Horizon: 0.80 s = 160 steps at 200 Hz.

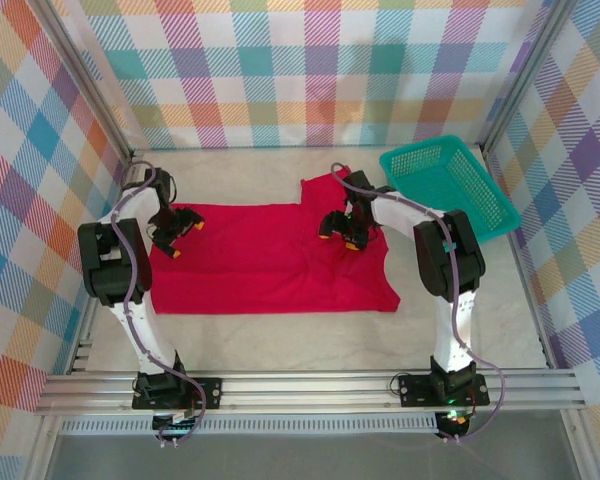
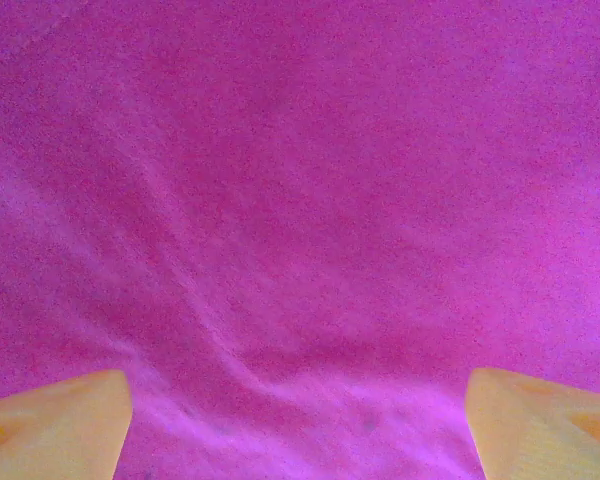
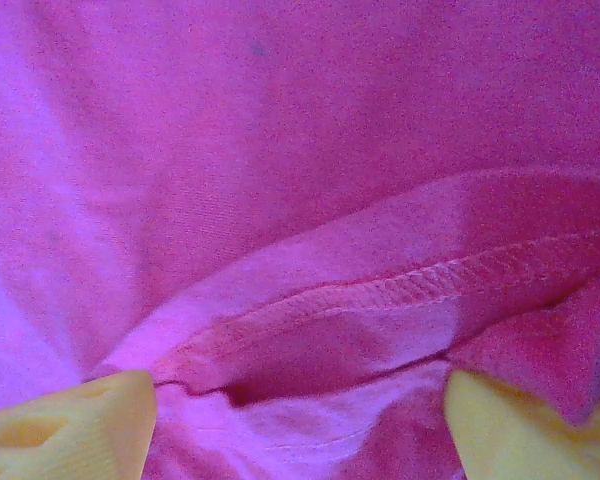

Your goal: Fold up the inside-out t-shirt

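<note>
as t-shirt (image 1: 270, 262) lies spread, left gripper (image 1: 187, 238) wide

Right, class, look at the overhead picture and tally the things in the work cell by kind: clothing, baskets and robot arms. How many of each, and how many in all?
Clothing: 1, the red t-shirt
Baskets: 1, the teal mesh basket
Robot arms: 2, the left arm and the right arm
Total: 4
</note>
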Available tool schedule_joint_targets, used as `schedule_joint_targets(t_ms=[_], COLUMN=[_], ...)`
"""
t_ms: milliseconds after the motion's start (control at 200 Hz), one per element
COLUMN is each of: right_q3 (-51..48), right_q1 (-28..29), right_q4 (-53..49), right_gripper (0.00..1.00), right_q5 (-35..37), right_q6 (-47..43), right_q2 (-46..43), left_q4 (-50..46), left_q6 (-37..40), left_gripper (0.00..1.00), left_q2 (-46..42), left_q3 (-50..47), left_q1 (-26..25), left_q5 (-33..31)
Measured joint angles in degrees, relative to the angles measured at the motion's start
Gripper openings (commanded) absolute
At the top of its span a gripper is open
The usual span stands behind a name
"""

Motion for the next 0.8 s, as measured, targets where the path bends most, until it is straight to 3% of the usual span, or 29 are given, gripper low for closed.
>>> schedule_joint_targets(t_ms=[275,480,610,800], right_q3=[-14.84,-18.67,-13.84,5.35], right_q1=[0.15,1.07,1.18,0.70], right_q4=[7.58,4.15,-0.04,-1.44], right_gripper=[0.78,0.78,0.79,0.77], right_q5=[-1.14,-0.87,1.16,9.05], right_q6=[0.02,0.04,0.02,-0.42], right_q2=[-9.01,-13.44,-13.62,-9.55], left_q4=[6.88,7.04,1.16,-5.92], left_q6=[-2.75,-4.04,-3.82,-2.78], left_gripper=[0.85,0.85,0.87,0.87], left_q2=[-8.28,-13.22,-12.57,-2.86], left_q3=[-15.58,-20.48,-14.49,9.20], left_q1=[2.16,2.01,1.64,1.64], left_q5=[-3.19,-3.93,-5.90,-8.46])
